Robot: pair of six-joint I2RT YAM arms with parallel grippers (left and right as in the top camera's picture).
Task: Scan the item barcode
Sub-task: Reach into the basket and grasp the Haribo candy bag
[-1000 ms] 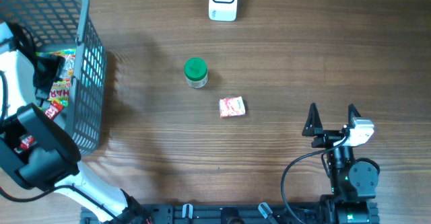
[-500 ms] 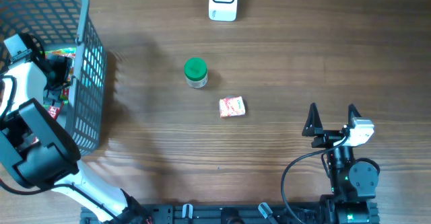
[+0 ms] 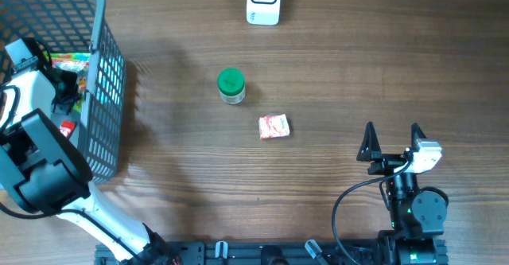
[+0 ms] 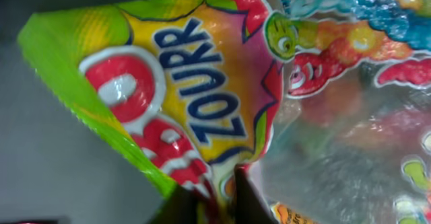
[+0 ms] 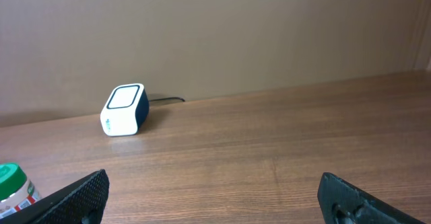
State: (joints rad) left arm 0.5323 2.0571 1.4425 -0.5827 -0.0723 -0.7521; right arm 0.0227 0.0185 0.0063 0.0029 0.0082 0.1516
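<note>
Candy bag [image 4: 195, 109] with bright yellow, green and red print lies inside the grey basket [image 3: 107, 74] at the left end of the worktop [image 3: 358, 66]. It shows from overhead as a patch of colour [image 3: 67, 60] behind the mesh. The left fingers [image 4: 183, 207] are pressed together at the bag's lower edge and appear to pinch only a narrow strip of its film. The right fingers [image 5: 81, 194] are spread wide and hold nothing, raised near the front edge of the worktop.

The scanner [image 3: 263, 1] stands at the far edge of the worktop, well apart from the basket. A green-lidded jar [image 3: 231, 86] and a small pink packet [image 3: 274, 126] sit between the two.

The main risk is probably the grip itself. A shallow pinch on glossy film could slide off once the weight of the candy bag hangs from it, dropping it back into the basket. Other packets [image 3: 67, 127] lie close by in the basket, and one might be dragged up with it. On the way out the hanging bag could snag on the basket's tall wall. If it is carried low across the worktop, it could knock over the jar.

No barcode shows on the printed face towards the wrist camera, so which side carries it cannot be told. If the wrong side is turned to the scanner, or the film is crinkled or reflecting glare, the read may fail.
</note>
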